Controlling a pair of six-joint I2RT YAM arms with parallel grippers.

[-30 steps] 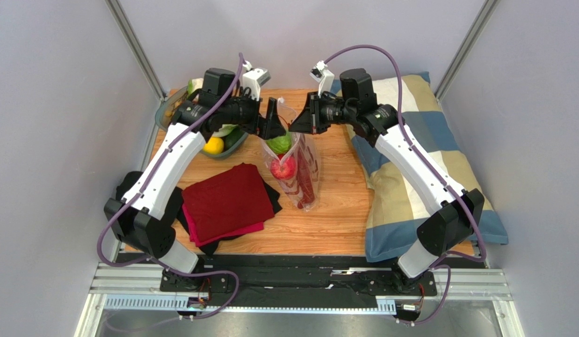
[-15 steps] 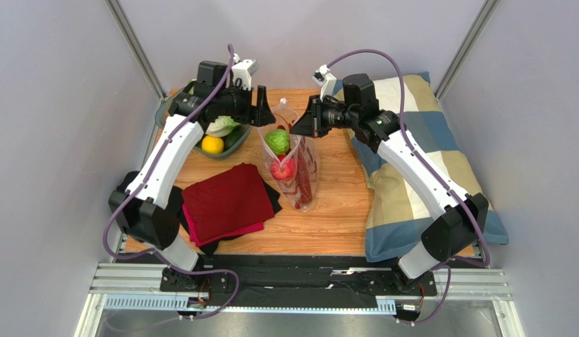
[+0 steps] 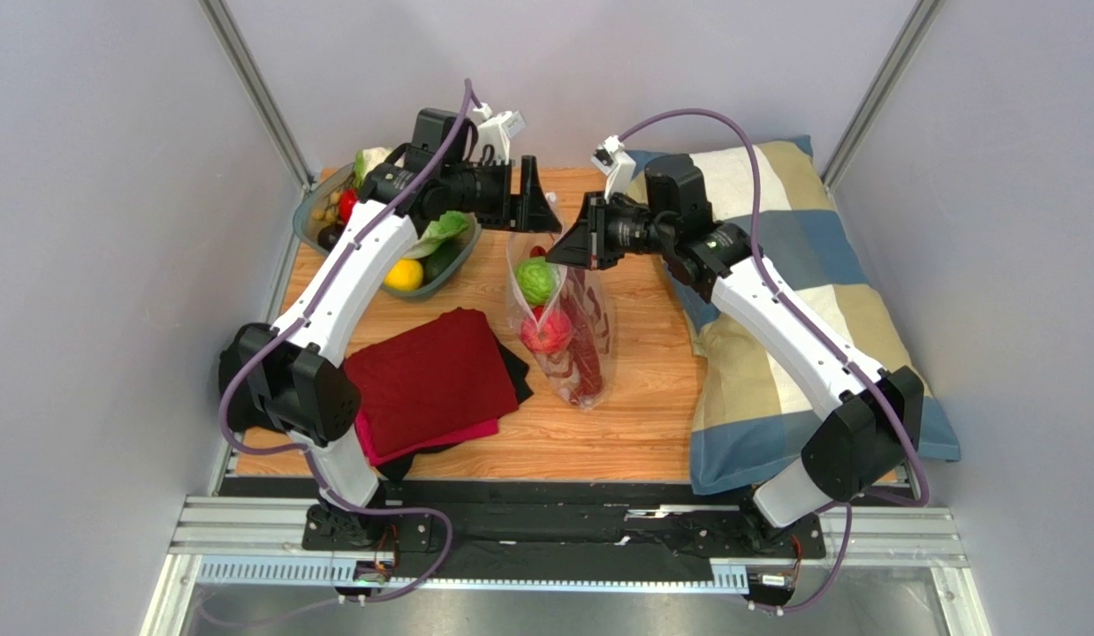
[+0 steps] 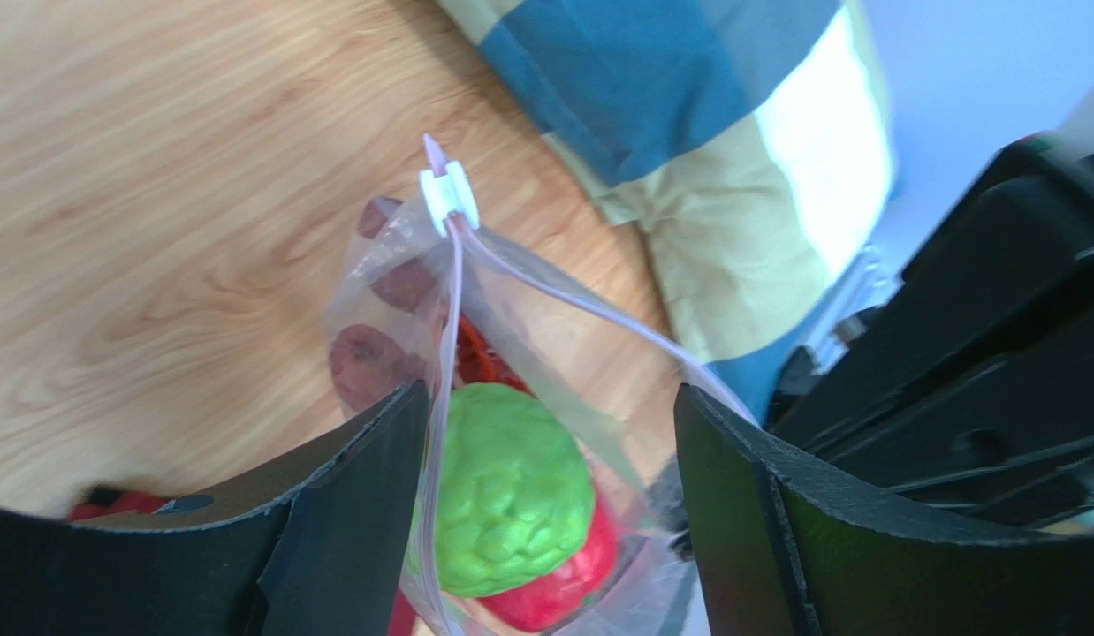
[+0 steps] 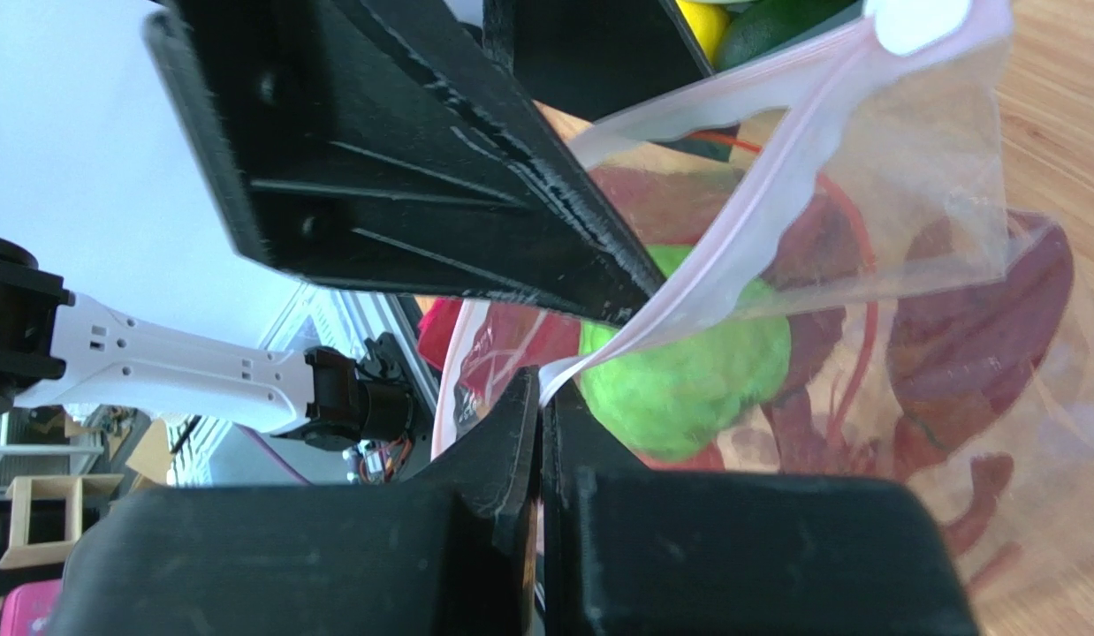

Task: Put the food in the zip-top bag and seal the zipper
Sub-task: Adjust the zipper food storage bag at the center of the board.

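The clear zip-top bag (image 3: 574,347) hangs from my right gripper above the wooden table with the green ball (image 3: 537,281), the red fruit (image 3: 546,331) and the dark-red lobster piece (image 3: 587,347) inside. My right gripper (image 3: 567,248) is shut on the bag's mouth edge, pinching the zipper strip (image 5: 765,172) partway along its right side. My left gripper (image 3: 527,200) is open and empty, hovering over the far end of the mouth. In the left wrist view its jaws (image 4: 550,398) straddle the mouth above the green ball (image 4: 506,490), and the white slider (image 4: 448,199) sits at the far end.
A bowl (image 3: 324,199) with a lemon (image 3: 404,274) and other produce stands at the back left. A folded dark-red cloth (image 3: 426,378) lies on a black cloth, left of the bag. A checked pillow (image 3: 791,331) lies along the right side.
My left gripper has moved right, over the bag's mouth and now hovers at its far end, still open. The bag has shifted slightly right. My right gripper keeps its pinch.
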